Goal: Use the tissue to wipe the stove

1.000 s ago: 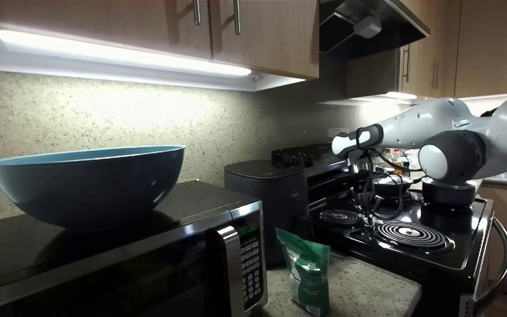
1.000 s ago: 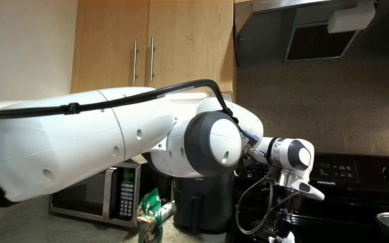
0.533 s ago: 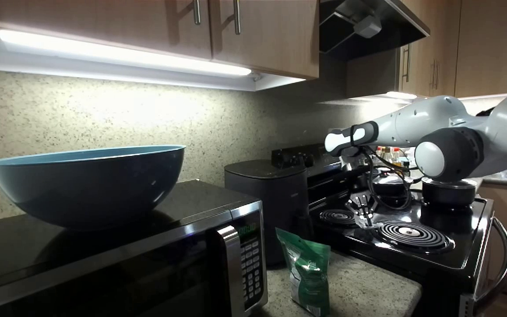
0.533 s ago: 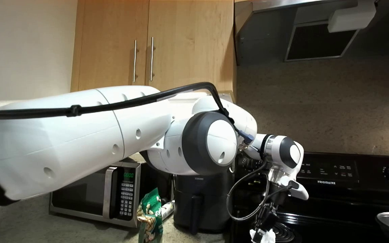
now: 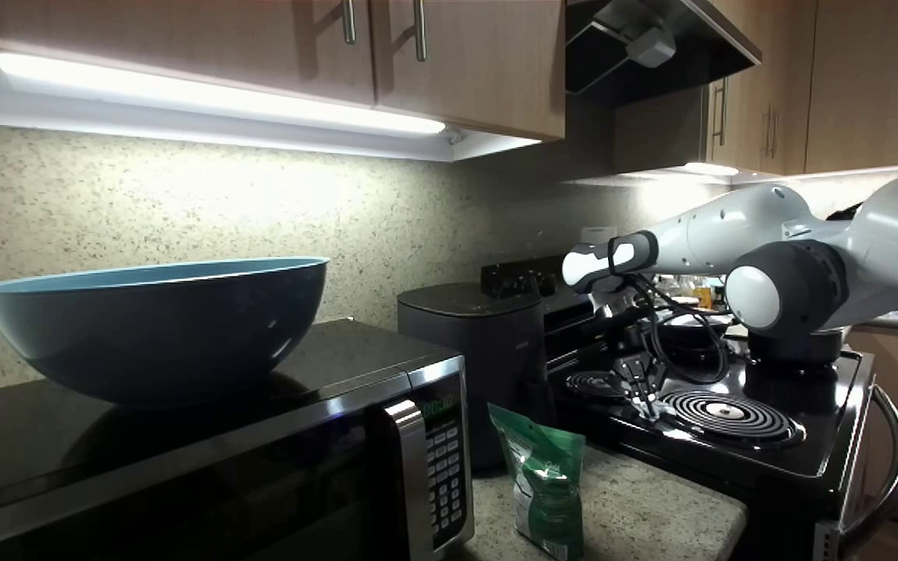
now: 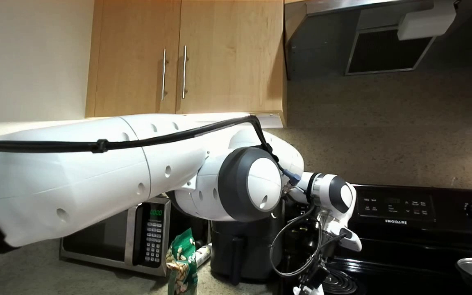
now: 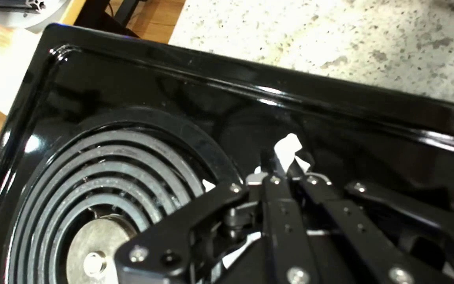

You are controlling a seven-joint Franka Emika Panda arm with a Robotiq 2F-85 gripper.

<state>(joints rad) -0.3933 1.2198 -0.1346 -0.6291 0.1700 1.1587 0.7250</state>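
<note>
Moved since the earlier frame: the robot arm (image 6: 174,151), swung toward the speckled bench (image 7: 329,43) in both exterior views, fingers (image 7: 277,193) carried along with it. Closed down tight, pinching a crumpled white tissue (image 7: 288,152) at the tips. In the wrist view, tissue just beside the large coil burner (image 7: 108,199), on its bench side and toward the back of the black stove (image 7: 219,110); poking out past the fingertips, with a stray white corner (image 7: 208,185) at the burner's edge, perhaps of the same wad. Too crumpled for a clear long axis; largest tuft longer than wide, pointing toward the bench, roughly in line with the fingers. Impossible to tell if pressed to the surface or just above. Probably midway through wiping; for the coming stroke, likely best kept on the burner's bench side, clear of its rings and any snag.
</note>
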